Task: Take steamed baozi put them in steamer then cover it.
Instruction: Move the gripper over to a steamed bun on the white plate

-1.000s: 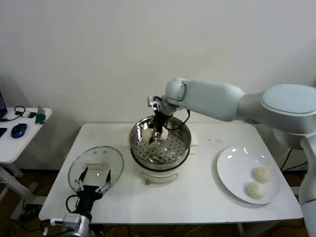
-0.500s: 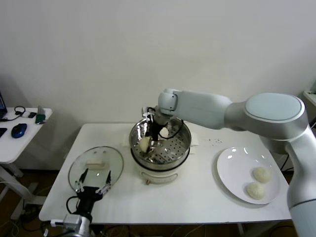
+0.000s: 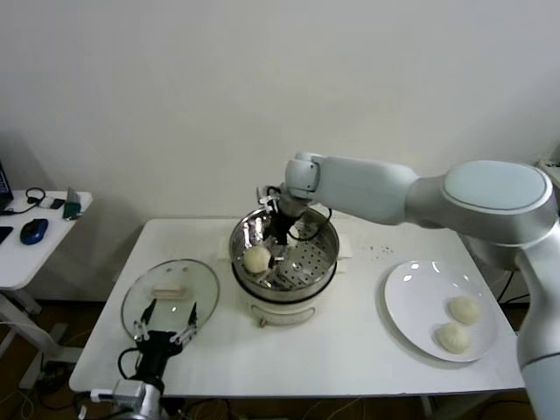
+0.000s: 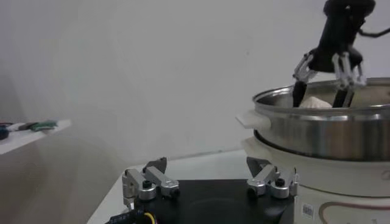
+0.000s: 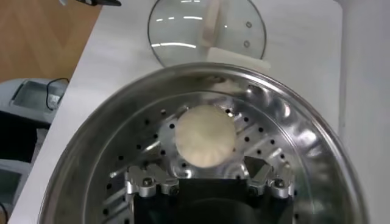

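Two steamed baozi (image 3: 458,323) lie on the plate (image 3: 411,289), well right of the steamer (image 3: 284,254), nearest the right hand (image 3: 278,249), which hangs spread and empty over one bun (image 3: 256,258) inside. Left hand (image 3: 164,325) waits released by the glass lid (image 3: 144,293).

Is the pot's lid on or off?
Off. The glass lid lies flat on the table, beside the open steamer.

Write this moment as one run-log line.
right tool: open over steel steamer | cream-white bun: inside | white plate: two buns | left tool: open, idle
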`<state>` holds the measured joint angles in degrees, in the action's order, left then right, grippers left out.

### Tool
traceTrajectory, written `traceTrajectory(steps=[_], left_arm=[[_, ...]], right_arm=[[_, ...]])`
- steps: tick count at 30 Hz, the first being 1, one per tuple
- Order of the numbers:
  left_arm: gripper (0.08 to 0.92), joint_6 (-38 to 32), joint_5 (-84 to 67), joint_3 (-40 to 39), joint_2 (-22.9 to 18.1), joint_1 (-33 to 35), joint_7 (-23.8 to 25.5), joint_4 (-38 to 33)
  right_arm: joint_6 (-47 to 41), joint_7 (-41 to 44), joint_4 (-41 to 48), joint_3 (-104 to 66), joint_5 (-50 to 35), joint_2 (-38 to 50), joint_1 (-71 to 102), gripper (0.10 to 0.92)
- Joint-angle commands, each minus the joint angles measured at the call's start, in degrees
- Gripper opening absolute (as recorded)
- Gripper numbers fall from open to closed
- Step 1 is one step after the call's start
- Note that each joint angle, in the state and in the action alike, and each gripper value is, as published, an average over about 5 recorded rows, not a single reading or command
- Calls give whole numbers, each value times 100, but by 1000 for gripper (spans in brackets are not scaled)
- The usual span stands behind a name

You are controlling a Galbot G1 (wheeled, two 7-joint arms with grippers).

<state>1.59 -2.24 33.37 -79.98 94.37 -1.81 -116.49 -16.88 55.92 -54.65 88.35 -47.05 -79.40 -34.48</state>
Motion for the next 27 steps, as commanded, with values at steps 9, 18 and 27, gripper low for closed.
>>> traceTrajectory(steps=[9,18,27], left_arm=[[823,-7,-12,6,31,10,-39,8],[823,130,-239,49,73,-125,-328,-16],[823,257,-168,75,-1,-66,-378,-130]], right_arm=[[558,677,-2343,579,1098,3328,-1848,823],[714,743,-3168,781,2580,5302,-1386,823],[868,849,-2870,-1502,4029,6353,1634,823]])
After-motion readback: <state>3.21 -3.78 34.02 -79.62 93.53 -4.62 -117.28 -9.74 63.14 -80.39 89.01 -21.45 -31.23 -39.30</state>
